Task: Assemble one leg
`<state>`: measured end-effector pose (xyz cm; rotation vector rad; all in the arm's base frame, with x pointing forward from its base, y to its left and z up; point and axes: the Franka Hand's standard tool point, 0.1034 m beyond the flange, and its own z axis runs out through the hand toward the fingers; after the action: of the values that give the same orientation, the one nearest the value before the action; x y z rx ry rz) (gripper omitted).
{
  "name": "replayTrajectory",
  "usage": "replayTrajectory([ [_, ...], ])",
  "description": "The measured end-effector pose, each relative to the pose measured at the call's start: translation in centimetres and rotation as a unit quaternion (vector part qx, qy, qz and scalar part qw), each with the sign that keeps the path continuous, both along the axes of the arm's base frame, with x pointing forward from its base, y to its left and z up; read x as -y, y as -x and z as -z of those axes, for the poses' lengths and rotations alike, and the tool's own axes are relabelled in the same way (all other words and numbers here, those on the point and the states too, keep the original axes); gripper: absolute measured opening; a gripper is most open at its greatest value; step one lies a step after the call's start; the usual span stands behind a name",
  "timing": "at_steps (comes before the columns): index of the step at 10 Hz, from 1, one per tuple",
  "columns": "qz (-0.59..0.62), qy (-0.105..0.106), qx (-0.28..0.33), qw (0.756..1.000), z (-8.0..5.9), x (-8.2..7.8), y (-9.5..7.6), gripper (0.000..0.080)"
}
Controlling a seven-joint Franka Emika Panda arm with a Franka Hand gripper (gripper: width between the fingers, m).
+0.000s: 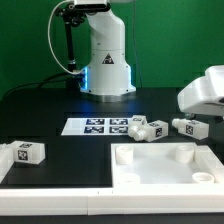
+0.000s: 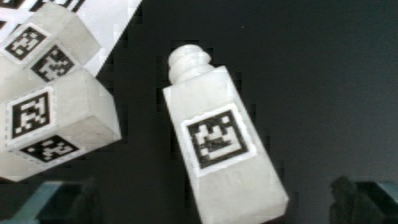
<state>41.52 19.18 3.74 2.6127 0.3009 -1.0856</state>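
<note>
- The pincer (image 2: 214,203) is standing spread; its dark fingertips (image 2: 63,200) are showing wide apart and are pinching nothing.
- One leg (image 2: 222,130) is lying on its side directly under the pincer, tag up. Its blunt end is reaching into the gap between the fingertips and its peg end is pointing away. Whether a fingertip is touching it cannot be told.
- Two more legs (image 1: 139,123) (image 1: 154,131) are lying close together just beside that one, clear of the pincer.
- The panel (image 1: 160,172) is lying flat near the pincer, apart from these legs. No leg is sitting in any corner that is showing.
- The marker board (image 1: 100,126) is lying beyond the pair of legs, further from the pincer.
- A fourth leg (image 1: 25,152) is lying alone, well apart from the pincer, past the panel's far edge.
- Count: four legs, one panel, one marker board, one pincer.
- Progress, as a judgement: nothing is being held and nothing is joined, so the task is standing at its opening step. Gripping the leg underneath, carrying it to a panel corner and seating it are all remaining.
</note>
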Motion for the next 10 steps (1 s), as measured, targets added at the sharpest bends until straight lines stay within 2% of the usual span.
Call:
replayTrajectory([
  [1, 0.001, 0.000, -0.001, 1.000, 0.2, 0.1, 0.1, 0.0649],
  [5, 0.007, 0.013, -0.023, 1.000, 2.6, 0.6, 1.8, 0.0649],
  [8, 0.009, 0.016, -0.024, 1.000, 2.8, 0.7, 1.9, 0.0637],
  [10, 0.010, 0.016, -0.024, 1.000, 2.8, 0.8, 1.9, 0.0284],
])
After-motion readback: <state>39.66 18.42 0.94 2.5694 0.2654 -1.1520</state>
